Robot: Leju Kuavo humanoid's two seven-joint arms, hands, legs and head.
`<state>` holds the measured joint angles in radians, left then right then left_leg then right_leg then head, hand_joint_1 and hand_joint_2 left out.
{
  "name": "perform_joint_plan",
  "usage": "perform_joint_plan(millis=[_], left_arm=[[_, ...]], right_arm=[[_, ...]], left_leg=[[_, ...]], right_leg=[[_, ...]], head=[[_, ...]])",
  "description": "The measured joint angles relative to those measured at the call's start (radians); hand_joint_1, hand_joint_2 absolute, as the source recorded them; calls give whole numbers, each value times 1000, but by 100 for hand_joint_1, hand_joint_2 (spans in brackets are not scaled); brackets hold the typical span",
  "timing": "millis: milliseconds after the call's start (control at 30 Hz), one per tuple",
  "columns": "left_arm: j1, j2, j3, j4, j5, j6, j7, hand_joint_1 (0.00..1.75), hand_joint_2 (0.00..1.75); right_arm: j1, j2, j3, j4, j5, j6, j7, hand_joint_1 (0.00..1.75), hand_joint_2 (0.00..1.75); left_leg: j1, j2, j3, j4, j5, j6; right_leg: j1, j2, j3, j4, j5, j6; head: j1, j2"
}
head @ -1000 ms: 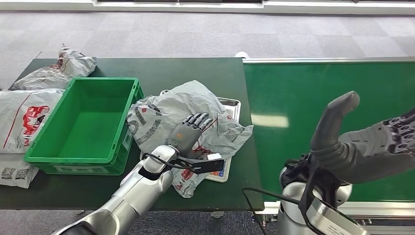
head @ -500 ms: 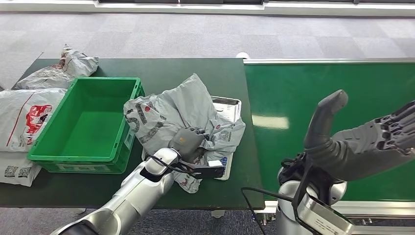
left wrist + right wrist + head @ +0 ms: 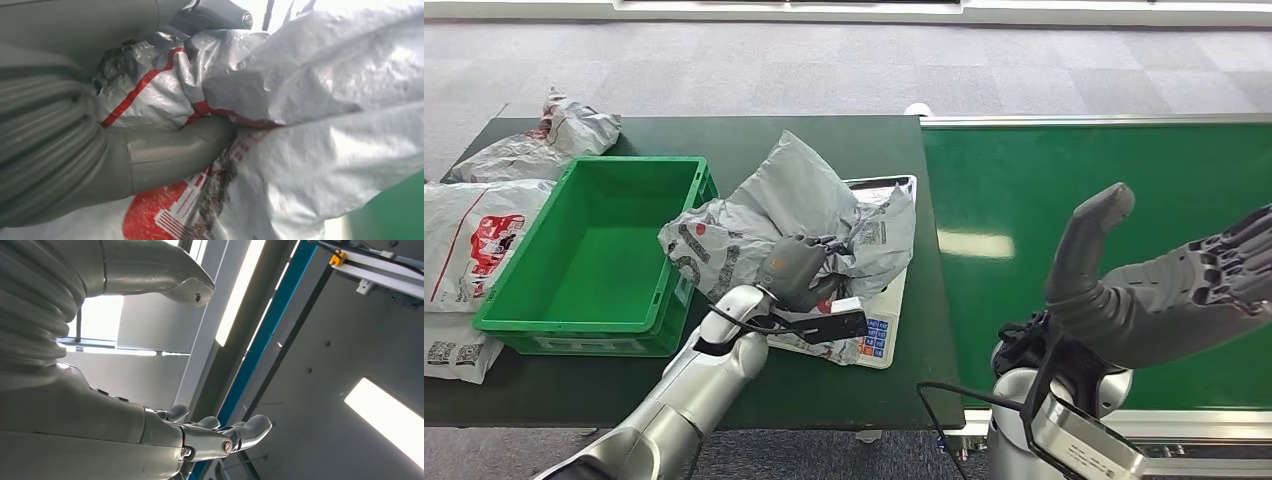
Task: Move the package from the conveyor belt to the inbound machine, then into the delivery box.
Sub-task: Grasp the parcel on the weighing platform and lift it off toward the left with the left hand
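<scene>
One change since earlier: the package (image 3: 809, 215) now stands bunched and raised over the scale (image 3: 876, 330), its near corner uncovered; before, it lay flat across it.
Left hand (image 3: 792, 270): fingers (image 3: 824, 243) curled tight into the grey plastic, thumb (image 3: 175, 155) pressed under a fold; it holds the package.
Right hand (image 3: 1169, 290): raised above the conveyor belt (image 3: 1024, 200), thumb apart from the fingers (image 3: 245, 430), holding nothing.
Package position: around the left fingers, touching the scale, just beside the green bin (image 3: 594, 255).
Surroundings: other bags (image 3: 484, 225) lie on the table (image 3: 824, 135) beyond the bin, well apart from the fingers.
</scene>
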<state>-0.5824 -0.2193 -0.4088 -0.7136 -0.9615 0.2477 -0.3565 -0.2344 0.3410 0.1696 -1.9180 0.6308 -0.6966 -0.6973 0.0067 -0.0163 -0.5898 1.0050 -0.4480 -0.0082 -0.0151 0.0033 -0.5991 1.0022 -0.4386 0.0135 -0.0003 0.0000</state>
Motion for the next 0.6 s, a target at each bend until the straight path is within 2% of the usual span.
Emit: perform_joint_plan(millis=[67,133,200,300,400,467,567,600], left_arm=[[26,8,46,-73,146,-94,-98,175,175],[62,16,94,-169,338,-239,-206,174,175],[103,23,143,-275,537,-390,-285,166,175],[150,27,213,-419,748,-538,-316,151,175],[177,28,265,-530,839,-597,-311,134,175],[185,28,286,-577,857,-607,-307,125,175],[186,28,309,-622,868,-609,-305,103,175],[186,28,314,-632,870,-610,-304,102,175]], right_arm=[[0,0,-1,5,-9,0,0,0,175],[-1,0,-1,12,-21,0,0,0,175],[-2,0,-1,20,-30,0,0,0,175],[-3,0,-2,29,-36,0,0,0,175],[-3,0,-4,33,-36,0,0,0,175],[-3,0,-5,34,-34,0,0,0,175],[-3,0,-7,36,-31,0,0,0,175],[-3,0,-7,36,-30,0,0,0,175]], left_leg=[[0,0,-2,0,0,0],[0,-1,-4,0,0,0],[0,-2,-6,0,0,0],[0,-1,-7,0,-1,-1],[0,-1,-7,0,-2,-1],[0,-1,-7,0,-2,-1],[0,-1,-7,0,-2,-1],[0,-1,-7,0,-2,-1]], right_leg=[[0,0,-1,0,0,0],[0,-1,-3,1,0,0],[0,-1,-5,1,-1,-1],[0,-1,-6,1,-2,0],[0,-1,-7,0,-3,0],[0,-1,-7,0,-3,0],[0,-1,-7,0,-3,0],[0,-1,-6,0,-3,0]], head=[[0,0],[0,0],[0,0],[0,0],[0,0],[0,0],[0,0],[0,0]])
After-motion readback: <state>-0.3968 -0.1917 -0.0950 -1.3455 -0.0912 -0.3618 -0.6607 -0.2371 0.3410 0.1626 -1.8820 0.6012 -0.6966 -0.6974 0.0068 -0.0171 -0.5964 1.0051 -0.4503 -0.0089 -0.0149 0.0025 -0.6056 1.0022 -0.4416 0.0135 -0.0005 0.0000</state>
